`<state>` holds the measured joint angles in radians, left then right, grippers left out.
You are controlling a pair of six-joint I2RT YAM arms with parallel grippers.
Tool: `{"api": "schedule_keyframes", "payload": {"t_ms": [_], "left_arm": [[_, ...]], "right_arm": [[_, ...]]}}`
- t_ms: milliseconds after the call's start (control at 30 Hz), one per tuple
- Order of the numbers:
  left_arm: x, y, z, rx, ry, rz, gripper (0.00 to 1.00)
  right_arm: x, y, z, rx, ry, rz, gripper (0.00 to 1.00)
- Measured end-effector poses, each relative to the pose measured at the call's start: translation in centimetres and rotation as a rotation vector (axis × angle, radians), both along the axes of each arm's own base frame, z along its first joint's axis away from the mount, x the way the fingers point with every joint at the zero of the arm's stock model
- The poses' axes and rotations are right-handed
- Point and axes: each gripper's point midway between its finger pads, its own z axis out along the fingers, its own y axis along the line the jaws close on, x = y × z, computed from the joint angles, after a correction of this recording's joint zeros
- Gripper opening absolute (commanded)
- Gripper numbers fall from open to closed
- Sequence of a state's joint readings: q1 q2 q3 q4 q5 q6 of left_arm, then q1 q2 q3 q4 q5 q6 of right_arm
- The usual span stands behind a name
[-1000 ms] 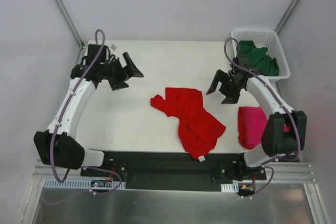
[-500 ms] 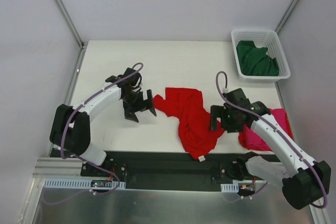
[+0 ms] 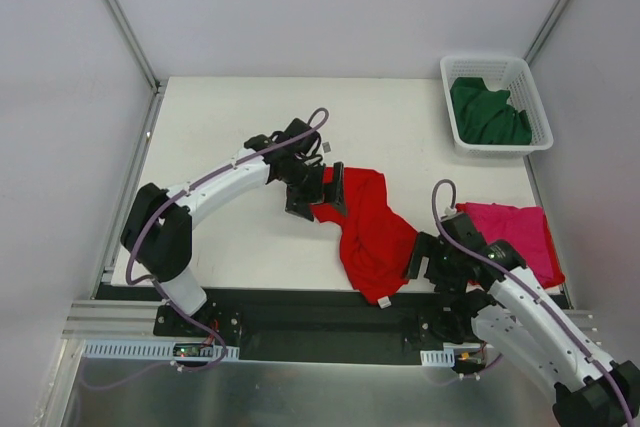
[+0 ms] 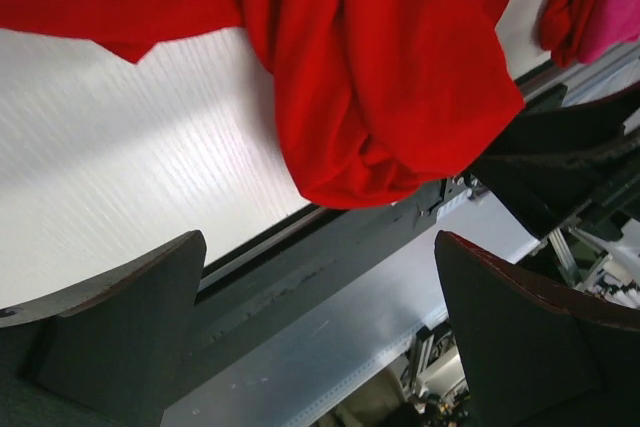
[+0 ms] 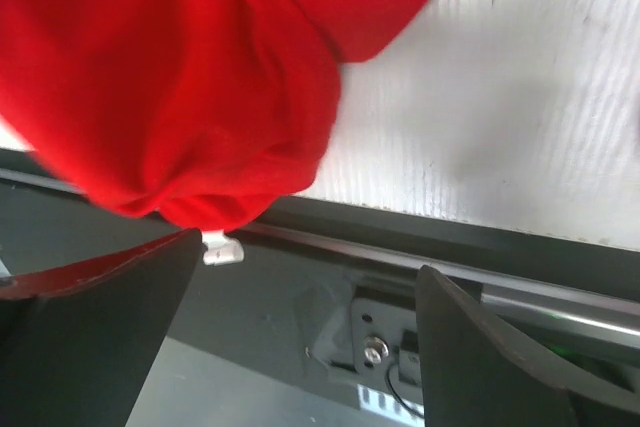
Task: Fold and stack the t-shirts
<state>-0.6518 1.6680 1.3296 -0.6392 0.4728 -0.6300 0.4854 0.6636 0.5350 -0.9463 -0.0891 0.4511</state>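
Red t-shirt (image 3: 372,232) (crumpled) at table (image 3: 220,127) edge

My left arm (image 3: 215,185) and right arm (image 3: 530,319) are white shells jointed with black housings, both bolted to the black base plate (image 3: 310,313). From that plate a lilac cable (image 3: 130,237) trails up each arm. My left gripper (image 3: 320,205) and right gripper (image 3: 418,255) are black, their fingers (image 4: 110,332) blunt dark wedges with a reddish line along the edge.
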Motion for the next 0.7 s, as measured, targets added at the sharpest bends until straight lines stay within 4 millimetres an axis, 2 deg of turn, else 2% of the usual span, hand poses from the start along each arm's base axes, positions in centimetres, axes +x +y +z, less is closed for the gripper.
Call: {"api": "schedule_keyframes", "payload": {"t_ms": [67,233,400,433,533,667,700], "left_arm": [[-0.9,-0.2,-0.4,0.000,0.023,-0.017,0.99],[-1.8,0.7,-1.3,0.017,0.052,-0.013,0.99],[-2.5,1.4,-0.6,0.004,0.043,-0.011,0.99],[-2.6,1.4,-0.4,-0.001,0.037,-0.012,0.99],[-2.7,1.5,0.2,-0.014,0.019,-0.015,0.99],[-2.9,1.7,0.5,-0.019,0.009,-0.017,0.99],[-2.9,1.7,0.5,-0.019,0.009,-0.018,0.99]], "right_arm": [[-0.4,0.2,-1.1,0.005,0.024,-0.018,0.91],[-1.0,1.0,-2.9,0.012,0.051,-0.035,0.84],[-0.3,1.9,-4.0,-0.040,0.046,-0.002,0.76],[-0.2,2.1,-4.2,-0.060,0.051,0.010,0.67],[0.3,2.5,-4.5,-0.128,0.067,0.047,0.53],[1.6,3.5,-3.7,-0.140,0.018,0.072,0.43],[2.0,3.6,-3.4,-0.140,0.003,0.072,0.32]]}}
